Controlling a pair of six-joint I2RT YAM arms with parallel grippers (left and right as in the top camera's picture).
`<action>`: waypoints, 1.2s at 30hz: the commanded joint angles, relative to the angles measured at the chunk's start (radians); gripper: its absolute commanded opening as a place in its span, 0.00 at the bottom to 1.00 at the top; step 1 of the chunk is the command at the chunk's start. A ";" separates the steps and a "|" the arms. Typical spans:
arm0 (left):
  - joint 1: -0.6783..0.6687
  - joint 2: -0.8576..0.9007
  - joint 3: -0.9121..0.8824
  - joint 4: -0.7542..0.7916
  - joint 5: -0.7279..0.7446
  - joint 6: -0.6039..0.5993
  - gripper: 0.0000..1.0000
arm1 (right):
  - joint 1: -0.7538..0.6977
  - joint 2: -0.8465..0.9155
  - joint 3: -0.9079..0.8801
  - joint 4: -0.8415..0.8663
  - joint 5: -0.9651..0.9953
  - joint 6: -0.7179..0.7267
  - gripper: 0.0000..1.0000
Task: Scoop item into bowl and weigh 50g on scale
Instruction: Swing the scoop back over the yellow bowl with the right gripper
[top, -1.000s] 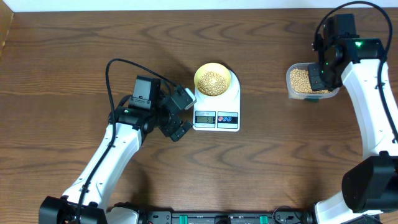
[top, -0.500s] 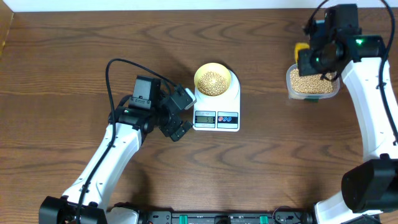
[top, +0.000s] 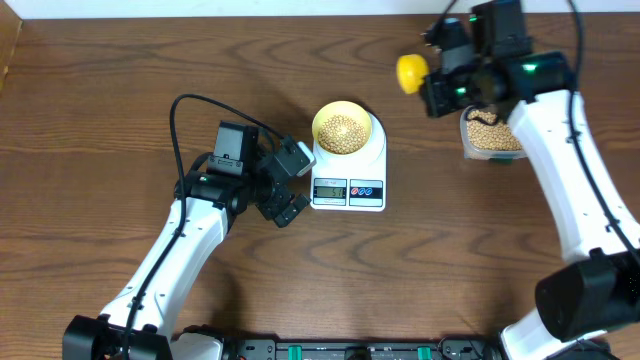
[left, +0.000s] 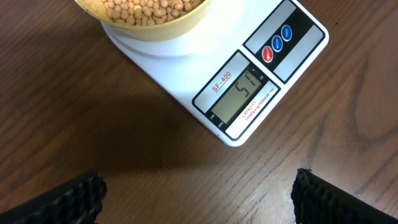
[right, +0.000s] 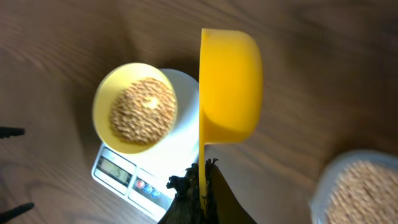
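The pale yellow bowl (top: 322, 118) sits on the white scale (top: 348, 195) at mid-table, holding a heap of tan beans (top: 341, 130). In the left wrist view the scale (left: 186, 74) shows its lit display just nearer than the bowl (left: 149, 30). My left gripper (top: 298, 185) is held open above the table beside the scale's left edge, with only wood between its fingers (left: 68, 199). My right gripper (top: 437, 78) is shut on the handle of a yellow scoop (top: 410, 72), held in the air right of the bowl. The scoop (right: 230, 81) shows me its outside, so its contents are hidden.
A clear plastic container (top: 492, 137) of beans stands at the right, partly under my right arm; it shows again as the container (right: 360, 193) in the right wrist view. A black cable (top: 180, 120) loops above my left arm.
My right arm has lifted the scoop out of the clear container and carried it left toward the scale. The left arm, bowl and scale have not moved.
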 joint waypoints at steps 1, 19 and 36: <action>0.005 -0.013 0.001 0.000 0.013 0.014 0.97 | 0.055 0.028 0.019 0.056 -0.016 -0.036 0.01; 0.005 -0.013 0.001 0.000 0.013 0.014 0.98 | 0.227 0.129 0.018 0.084 -0.010 -0.097 0.01; 0.005 -0.013 0.001 0.000 0.013 0.014 0.98 | 0.253 0.156 -0.008 0.069 0.072 -0.107 0.01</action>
